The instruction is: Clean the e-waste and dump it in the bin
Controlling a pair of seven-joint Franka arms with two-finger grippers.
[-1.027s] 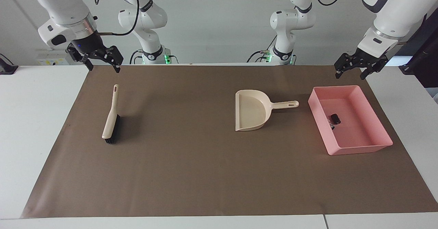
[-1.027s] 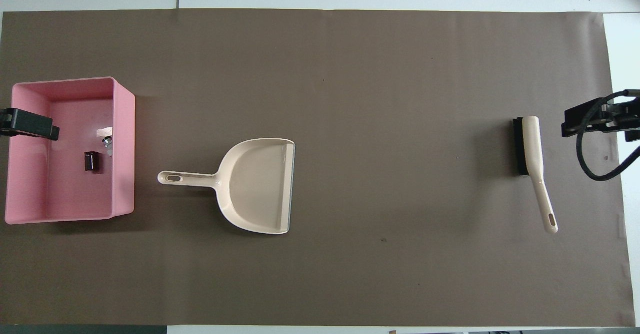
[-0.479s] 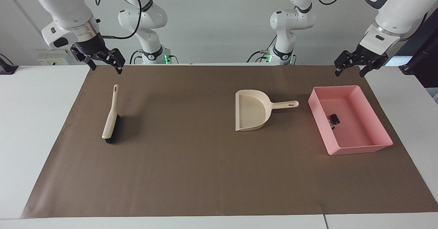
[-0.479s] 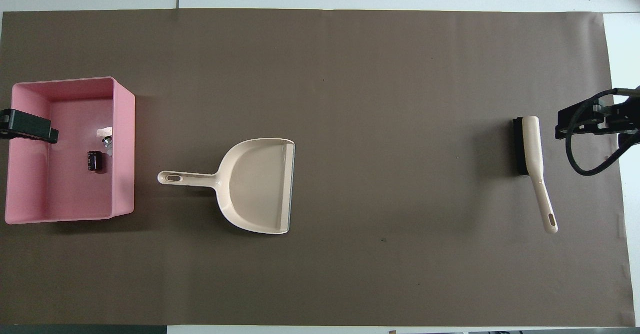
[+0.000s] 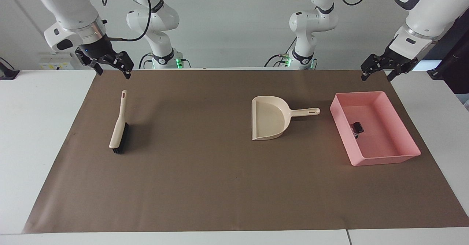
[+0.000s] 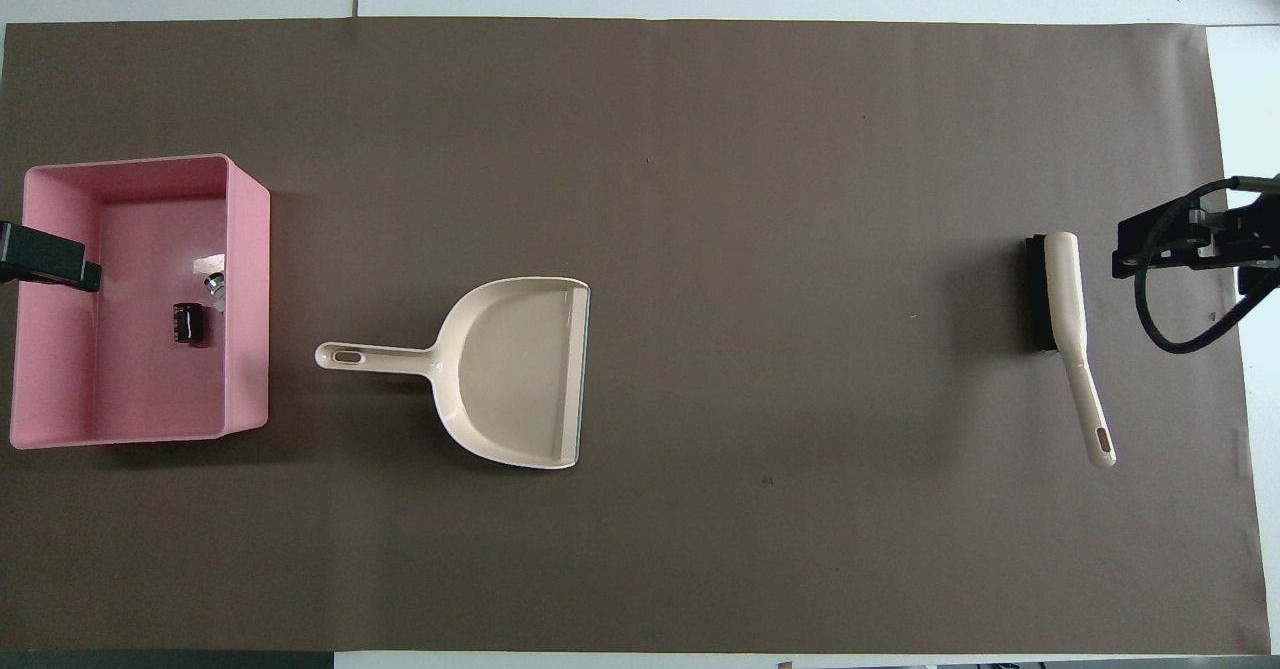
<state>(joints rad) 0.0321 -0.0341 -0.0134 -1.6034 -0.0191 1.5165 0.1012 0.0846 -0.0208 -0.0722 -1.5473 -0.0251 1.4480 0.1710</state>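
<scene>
The pink bin stands at the left arm's end of the brown mat, also in the overhead view. Both e-waste parts lie in it: the dark cylinder, also seen in the facing view, and the white-grey cylinder against the wall beside it. My left gripper is open and empty, up in the air over the bin's robot-side end. My right gripper is open and empty, raised over the mat's edge by the brush.
A beige dustpan lies empty on the mat beside the bin, handle toward the bin. A beige brush with black bristles lies at the right arm's end. The brown mat covers the white table.
Both grippers have hardly moved. The dark cylinder has shifted slightly inside the bin. Dustpan and brush have not moved.
</scene>
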